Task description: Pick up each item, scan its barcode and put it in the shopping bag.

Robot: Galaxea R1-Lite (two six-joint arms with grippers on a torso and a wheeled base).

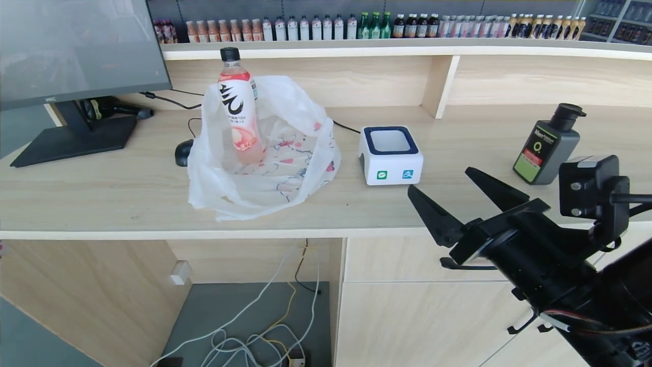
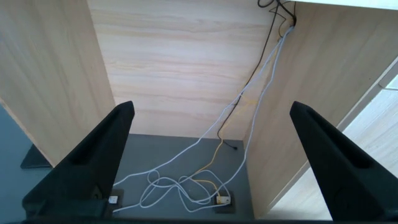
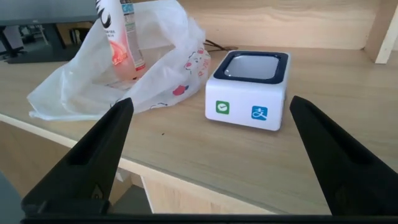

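Note:
A pink drink bottle (image 1: 238, 109) stands upright inside the white plastic shopping bag (image 1: 285, 168) on the wooden counter (image 1: 127, 193). To the right of the bag sits the white barcode scanner (image 1: 390, 155) with a blue-rimmed window. A dark grey pump bottle (image 1: 546, 147) with a green label stands at the counter's far right. My right gripper (image 1: 440, 179) hangs open and empty at the counter's front edge, facing the scanner (image 3: 249, 90) and bag (image 3: 155, 74); the right gripper (image 3: 211, 102) holds nothing. My left gripper (image 2: 208, 112) is open and empty below the counter.
A monitor (image 1: 76, 46) on a black stand occupies the left end, with a black mouse (image 1: 182, 152) beside the bag. A raised shelf and divider (image 1: 440, 84) back the counter. Loose cables (image 2: 199, 180) lie in the open bay under it.

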